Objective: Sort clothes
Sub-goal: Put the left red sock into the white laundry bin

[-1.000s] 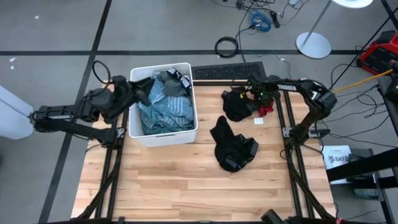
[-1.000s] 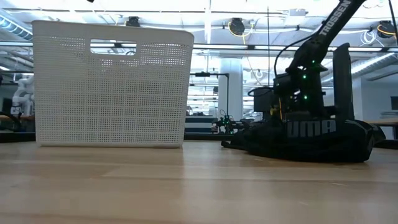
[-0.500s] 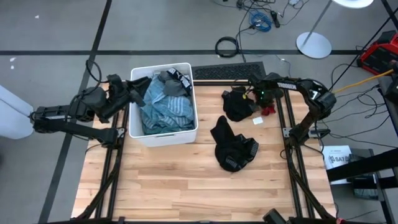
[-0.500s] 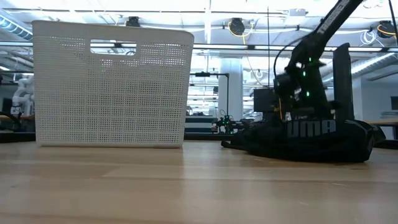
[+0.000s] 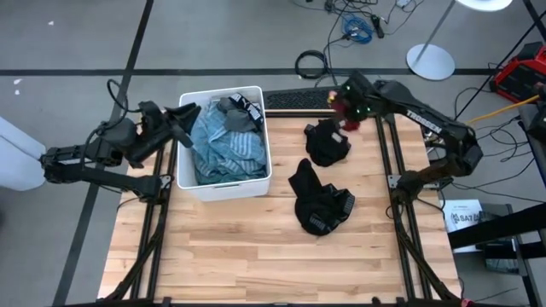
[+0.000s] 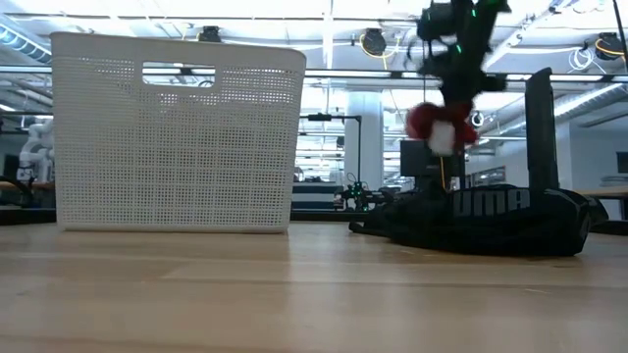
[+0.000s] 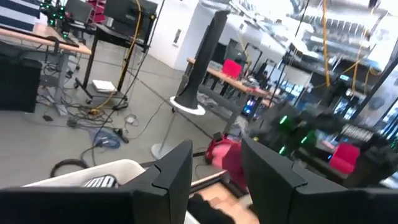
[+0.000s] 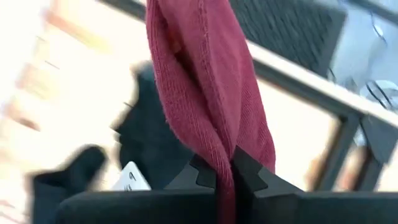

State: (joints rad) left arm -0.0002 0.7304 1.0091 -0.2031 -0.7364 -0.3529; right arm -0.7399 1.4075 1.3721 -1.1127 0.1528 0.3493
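Note:
My right gripper (image 5: 345,106) is up over the table's far right edge, shut on a red garment (image 8: 205,81) that hangs below it (image 6: 437,126). Two black garments lie flat on the wood: one (image 5: 327,143) just below that gripper, one (image 5: 320,205) nearer the middle. A white bin (image 5: 226,189) holds teal striped, light blue and dark clothes (image 5: 223,141). My left gripper (image 5: 181,124) hovers open by the bin's left rim, pointing level, with nothing between its fingers (image 7: 177,171). My right gripper pinches a bunched fold of the red garment (image 8: 219,158) between its two fingers, coming from above and slanting down. Several layers are gathered in the pinch. The garment hangs slack below the fingers, clear of the table and of the black garment under it.
A white card (image 8: 130,177) hangs in the air with the red garment. The black frame rail (image 5: 386,162) runs along the table's right side. Bare wood fills the near half (image 5: 256,264). In the low view the bin (image 6: 177,142) stands left, the lettered black garment (image 6: 491,221) right.
My right gripper has shut on the red garment at the table's far right and risen fast, drifting toward the far edge and tipping further down. The red garment has been lifted clear of the table. My left gripper has drawn back a little toward the table's left.

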